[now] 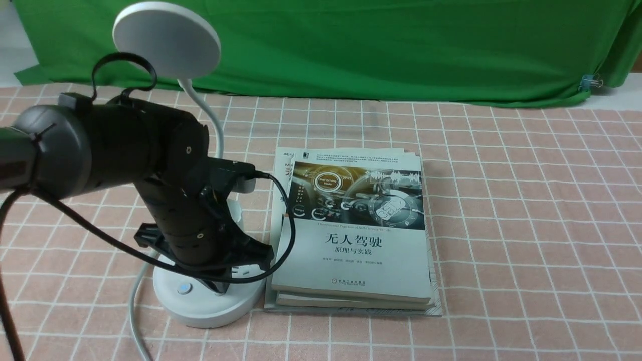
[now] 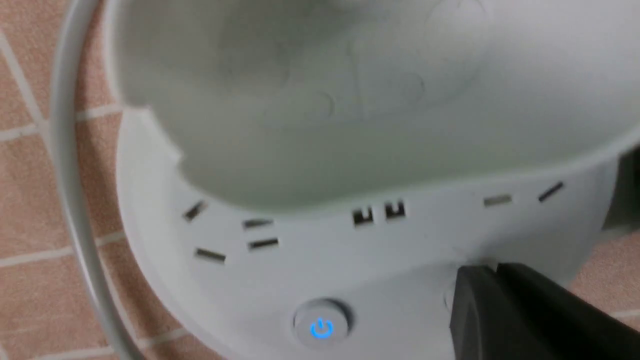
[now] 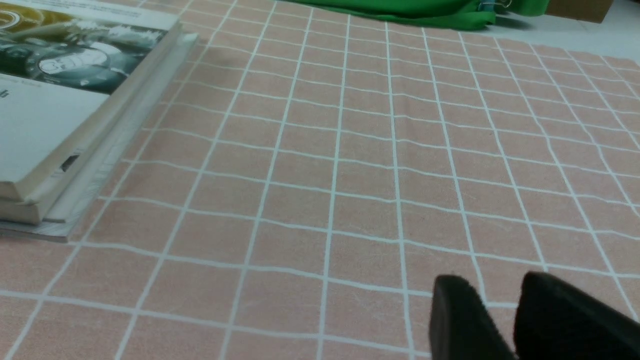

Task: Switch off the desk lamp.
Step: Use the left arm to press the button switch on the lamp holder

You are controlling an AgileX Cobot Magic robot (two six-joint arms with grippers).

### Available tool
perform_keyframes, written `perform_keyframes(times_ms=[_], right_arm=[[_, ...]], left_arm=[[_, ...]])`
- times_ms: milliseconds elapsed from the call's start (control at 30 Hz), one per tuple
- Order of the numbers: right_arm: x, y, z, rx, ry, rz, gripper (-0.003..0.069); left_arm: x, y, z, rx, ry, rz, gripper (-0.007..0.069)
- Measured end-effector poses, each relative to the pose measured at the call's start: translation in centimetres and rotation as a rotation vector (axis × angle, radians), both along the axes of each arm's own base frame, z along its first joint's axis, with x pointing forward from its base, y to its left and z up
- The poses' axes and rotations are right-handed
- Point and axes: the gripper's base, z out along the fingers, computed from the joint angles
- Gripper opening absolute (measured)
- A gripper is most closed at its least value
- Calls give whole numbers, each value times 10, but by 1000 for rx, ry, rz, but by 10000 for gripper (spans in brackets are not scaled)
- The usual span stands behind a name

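Surface: pink checked cloth [image 1: 501, 225], with a green backdrop [image 1: 401, 45] across the top of the frame.
Desk lamp [image 1: 200, 307]: lower left of the front view, its round base on the surface. Its disc head [image 1: 166, 39] is at the upper left.
Books [image 1: 351, 240]: a stack at centre, just right of the lamp's base.
Left gripper [image 1: 220, 287]: fingers clenched together, tip down on the base, just right of the blue-lit power button [image 1: 184, 288].
Right gripper [image 3: 505, 310]: seen only in its wrist view. Fingers a sliver apart, grasping nothing, over the cloth.
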Motion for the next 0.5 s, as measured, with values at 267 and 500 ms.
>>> perform_keyframes(times_ms=[267, 500], right_arm=[[0, 0, 0, 0, 0, 0, 240], [0, 0, 0, 0, 0, 0, 240]], left_arm=[[-16, -1, 34, -33, -64, -18, 4], [-40, 8, 40, -43, -83, -24, 4]])
